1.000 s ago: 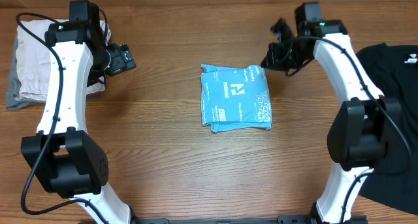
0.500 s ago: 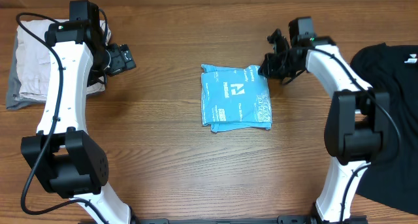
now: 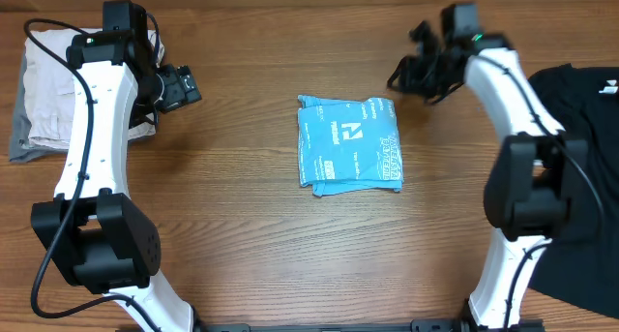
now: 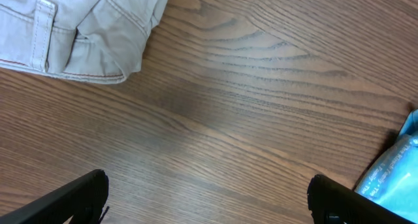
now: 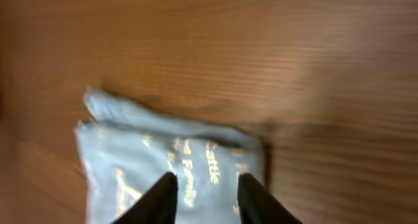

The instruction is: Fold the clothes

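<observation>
Shirt: the blue T-shirt [image 3: 348, 143] lies mid-table [image 3: 242, 235] as a compact folded rectangle; folding looks finished.
Right claw [image 3: 414, 71]: about 1 o'clock of the shirt, off its corner, fingers parted, grasping nothing.
Left claw [image 3: 182, 86]: 10 o'clock, spread wide, empty, parked clear beside the beige pile [image 3: 48, 100].

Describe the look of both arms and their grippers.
The left arm and right arm have white curved links, bulky black joints and thin black cables, with a green light near each wrist. The left gripper and right gripper are black.
</observation>
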